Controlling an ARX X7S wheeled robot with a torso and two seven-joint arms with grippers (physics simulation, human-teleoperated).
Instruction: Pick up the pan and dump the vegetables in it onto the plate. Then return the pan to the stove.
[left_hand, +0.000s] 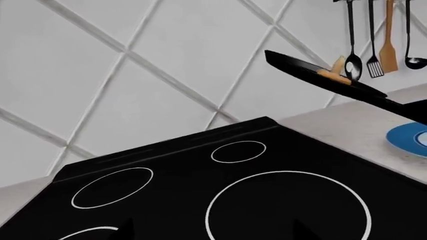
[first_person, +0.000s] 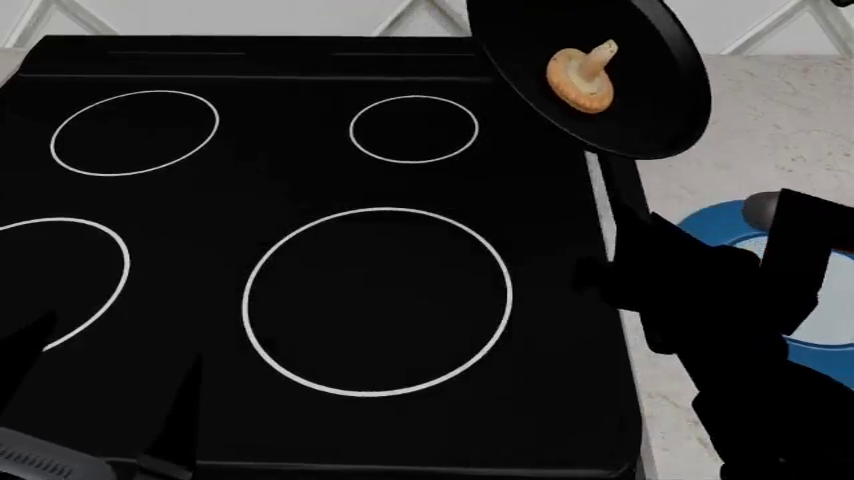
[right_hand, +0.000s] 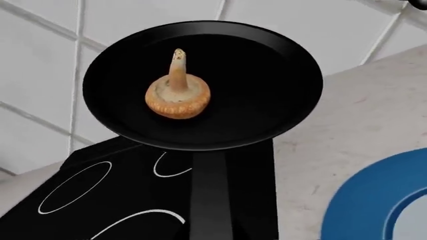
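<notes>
The black pan (first_person: 641, 60) is held in the air above the stove's far right corner, slightly tilted, with the tan mushroom (first_person: 581, 80) lying in it. My right gripper (first_person: 630, 250) is shut on the pan's handle (right_hand: 212, 200). The right wrist view shows the pan (right_hand: 267, 85) and the mushroom (right_hand: 177, 97) from above the handle. The blue-rimmed plate (first_person: 714, 225) lies on the counter right of the stove, partly hidden by my right arm. My left gripper (first_person: 107, 380) is open and empty over the stove's (first_person: 267, 200) front left.
A speckled light counter (first_person: 774, 130) lies to the right of the stove. A white tiled wall (left_hand: 167, 65) stands behind. Several kitchen utensils (left_hand: 377, 40) hang on the wall above the counter.
</notes>
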